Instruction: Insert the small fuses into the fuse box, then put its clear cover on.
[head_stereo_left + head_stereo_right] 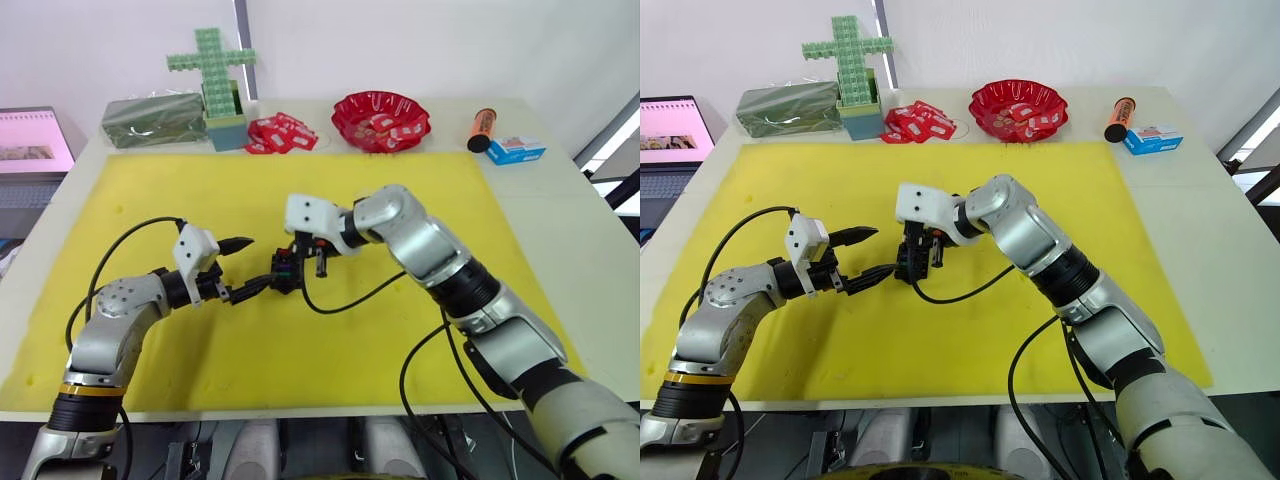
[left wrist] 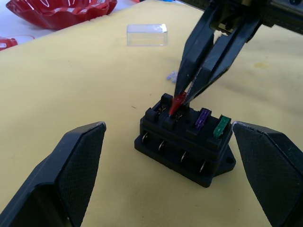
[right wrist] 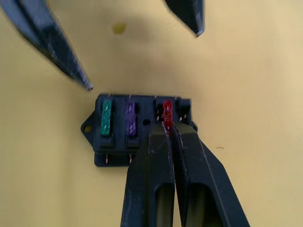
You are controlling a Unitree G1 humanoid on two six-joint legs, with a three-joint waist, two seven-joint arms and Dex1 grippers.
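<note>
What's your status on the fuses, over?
Right gripper shut on red fuse, seating it in black fuse box. Left gripper open beside it. Clear cover waiting.

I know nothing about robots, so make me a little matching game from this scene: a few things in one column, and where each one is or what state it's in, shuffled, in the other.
Things:
1. red fuse
2. green fuse
3. clear cover
4. left hand

Places or states:
A. lying on the yellow mat, apart from the fuse box
B. open, fingers either side of the fuse box
C. pinched by the right hand over a slot
D. seated in an end slot of the fuse box

Pairs: 1-C, 2-D, 3-A, 4-B
</note>
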